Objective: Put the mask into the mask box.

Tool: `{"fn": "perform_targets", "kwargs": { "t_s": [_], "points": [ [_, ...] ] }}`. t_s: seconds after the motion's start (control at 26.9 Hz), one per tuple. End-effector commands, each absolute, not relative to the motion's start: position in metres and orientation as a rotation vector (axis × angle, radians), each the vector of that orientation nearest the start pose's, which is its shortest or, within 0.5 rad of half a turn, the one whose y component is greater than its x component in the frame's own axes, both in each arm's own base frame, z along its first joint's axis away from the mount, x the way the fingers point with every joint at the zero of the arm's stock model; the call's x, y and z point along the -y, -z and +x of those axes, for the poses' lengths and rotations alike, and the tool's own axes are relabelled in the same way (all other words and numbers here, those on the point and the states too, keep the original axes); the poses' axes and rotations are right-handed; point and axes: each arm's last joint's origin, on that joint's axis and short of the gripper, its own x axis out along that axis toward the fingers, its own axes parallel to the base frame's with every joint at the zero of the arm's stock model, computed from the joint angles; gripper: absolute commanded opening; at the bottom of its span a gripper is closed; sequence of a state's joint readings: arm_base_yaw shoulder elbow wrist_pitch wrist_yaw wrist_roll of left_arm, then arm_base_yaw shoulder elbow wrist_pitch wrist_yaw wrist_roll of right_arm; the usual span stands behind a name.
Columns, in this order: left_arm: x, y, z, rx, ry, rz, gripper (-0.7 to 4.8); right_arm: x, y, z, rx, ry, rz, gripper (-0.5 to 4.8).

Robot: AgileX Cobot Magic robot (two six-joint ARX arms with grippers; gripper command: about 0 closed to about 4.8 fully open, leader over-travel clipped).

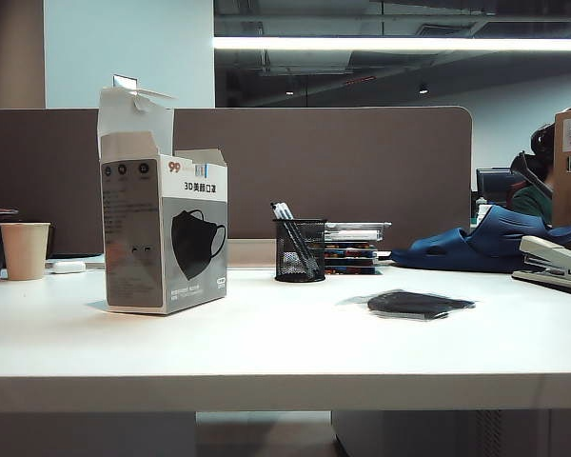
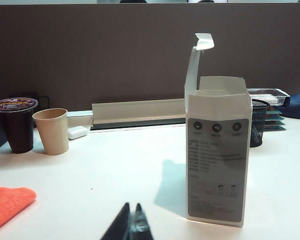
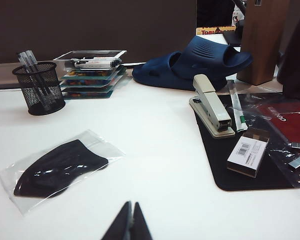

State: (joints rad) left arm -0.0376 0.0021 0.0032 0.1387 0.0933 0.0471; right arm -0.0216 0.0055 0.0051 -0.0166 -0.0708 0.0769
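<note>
Both my arms are parked low and back, neither visible in the exterior view. My left gripper (image 2: 131, 226) shows only as dark fingertips at the bottom edge of the left wrist view, pressed together, holding nothing. My right gripper (image 3: 129, 223) looks the same at the bottom edge of the right wrist view: tips together, empty.

The mask (image 1: 417, 304) lies flat on the white table (image 1: 266, 352), right of centre in the exterior view, in its clear wrapper. From that side-on view its long axis runs left-right across the frame. In the right wrist view the mask (image 3: 57, 167) sits lower left, long axis on a diagonal from lower left to upper right, narrower end toward the upper right. Nothing touches it.

The mask box (image 1: 164, 233) stands upright at left of centre in the exterior view, long axis vertical, top flaps open and one tall flap sticking straight up. The face with the mask print is turned toward the right of the frame. In the left wrist view the mask box (image 2: 219, 150) is right of centre, grey text panel facing me.

Mesh pen cup (image 1: 299, 249) stands between box and mask, further back. Mask and box are well apart. Stapler (image 3: 210, 105) sits on a black mat (image 3: 240, 170), to the right of the mask in the right wrist view.
</note>
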Motion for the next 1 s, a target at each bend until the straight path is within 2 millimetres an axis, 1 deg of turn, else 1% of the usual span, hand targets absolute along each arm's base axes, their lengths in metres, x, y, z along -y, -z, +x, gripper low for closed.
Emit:
{"fn": "perform_targets", "kwargs": {
  "t_s": [0.04,0.56,0.67,0.74,0.82,1.0],
  "points": [
    [0.006,-0.180,0.096,0.159,0.125,0.045,-0.05,0.000,-0.164,0.097,-0.001,-0.046,0.075,-0.01],
    [0.006,-0.182,0.096,0.167,0.128,0.044,-0.05,-0.001,-0.166,0.097,0.010,-0.068,0.074,-0.01],
    [0.007,-0.183,0.095,0.169,0.174,0.015,-0.05,-0.001,-0.170,0.096,0.018,-0.095,0.074,-0.01],
    [0.009,-0.184,0.095,0.170,0.225,-0.004,-0.05,-0.001,-0.174,0.096,0.027,-0.097,0.074,-0.02],
    [0.011,-0.192,0.092,0.191,0.323,0.005,-0.05,-0.002,-0.184,0.093,0.034,-0.096,0.081,-0.02],
    [0.014,-0.210,0.086,0.244,0.419,0.024,-0.05,-0.002,-0.203,0.085,0.019,-0.098,0.113,-0.02]
  ]
}}
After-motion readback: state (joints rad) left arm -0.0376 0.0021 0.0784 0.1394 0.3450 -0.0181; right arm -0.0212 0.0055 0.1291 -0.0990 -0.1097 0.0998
